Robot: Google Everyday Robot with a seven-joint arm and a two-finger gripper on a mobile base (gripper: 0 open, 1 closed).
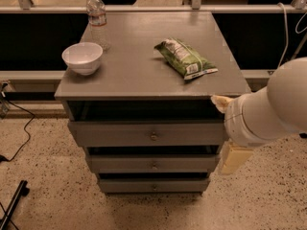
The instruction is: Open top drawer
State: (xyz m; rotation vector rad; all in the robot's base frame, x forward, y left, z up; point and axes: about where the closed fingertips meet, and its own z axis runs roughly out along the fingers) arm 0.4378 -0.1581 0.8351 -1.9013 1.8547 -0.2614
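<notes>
Now, picking out the top drawer (120, 134): widest of the grey painted wooden fronts, long and flat, with one small round brass-coloured knob (154, 136) dead centre. Sits mid-frame, directly under the grey cabinet top (144, 75), with a dark gap above its front panel. Over at its right end, spotting the cream-coloured gripper (232, 158), low on the right side of the frame, just beside the drawer's right corner and well to the right of the knob. Open or closed? Open.

Counting next. Three grey drawers in the stack: the top one, then a narrower middle drawer (120, 165) and a narrower bottom drawer (124, 186). Three knobs, one per front. Up on the cabinet: one round white bowl (83, 57) at the left, one clear plastic water bottle (98, 19) just behind it, one green crinkled snack bag (184, 58) right of centre.

One thick white arm (273, 109), stretched in from the right edge, angled leftward and slightly down, ending near the cabinet's right front corner.
</notes>
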